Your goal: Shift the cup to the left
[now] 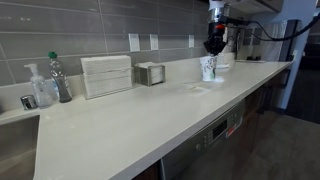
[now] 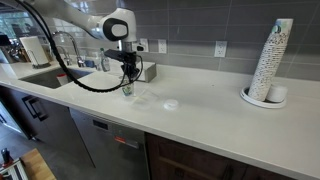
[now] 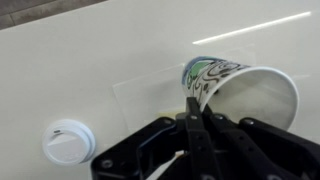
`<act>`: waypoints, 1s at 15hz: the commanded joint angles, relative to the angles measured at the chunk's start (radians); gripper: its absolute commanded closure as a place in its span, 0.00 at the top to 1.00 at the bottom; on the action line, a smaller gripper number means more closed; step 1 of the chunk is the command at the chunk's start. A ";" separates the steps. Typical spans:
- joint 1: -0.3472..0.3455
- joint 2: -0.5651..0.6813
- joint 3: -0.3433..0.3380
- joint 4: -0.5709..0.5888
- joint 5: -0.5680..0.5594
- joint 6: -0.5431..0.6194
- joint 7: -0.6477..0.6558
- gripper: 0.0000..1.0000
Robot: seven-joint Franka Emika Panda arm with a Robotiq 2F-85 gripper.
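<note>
- Closest to the lens in the wrist view: black gripper [image 3: 190, 102], jaws pinching the rim of the cup [image 3: 245, 92], with one finger inside the mouth and one against the printed outer wall.
- Shows the cup's white inside and, on the outside, green, blue and dark swirls; looks tipped with its open mouth toward the camera.
- Lies flat on the pale counter [image 3: 100, 50], beside the gripper and apart from the cup: a round white lid [image 3: 68, 140].
- Points straight down in both exterior views, gripper [image 1: 213, 46] [image 2: 127, 76] closed on the top edge of the cup [image 1: 209, 68] [image 2: 127, 89].
- Cannot tell whether the cup's base touches the counter [image 1: 120, 130] [image 2: 220, 115] or hangs just above it.
- Places the cup near the small metal box [image 1: 150, 73] [image 2: 147, 71], out from the tiled wall, with the lid [image 2: 171, 104] on the counter to its other side.
- Stands well apart from all this in an exterior view: a tall stack of cups [image 2: 272, 58], leaning slightly.
- Sits past the metal box in an exterior view: a sink [image 2: 40, 76] with a faucet [image 2: 68, 45].
- Stand together at the sink's edge in an exterior view: a green-capped bottle [image 1: 60, 78] and a soap dispenser [image 1: 40, 88].
</note>
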 commanded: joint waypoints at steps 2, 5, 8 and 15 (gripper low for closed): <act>0.038 0.077 0.027 0.068 -0.066 -0.025 -0.055 0.01; 0.050 0.113 0.047 0.095 -0.067 -0.015 -0.111 0.01; 0.058 0.142 0.069 0.118 -0.058 -0.014 -0.190 0.01; 0.058 0.188 0.097 0.152 -0.063 -0.013 -0.333 0.01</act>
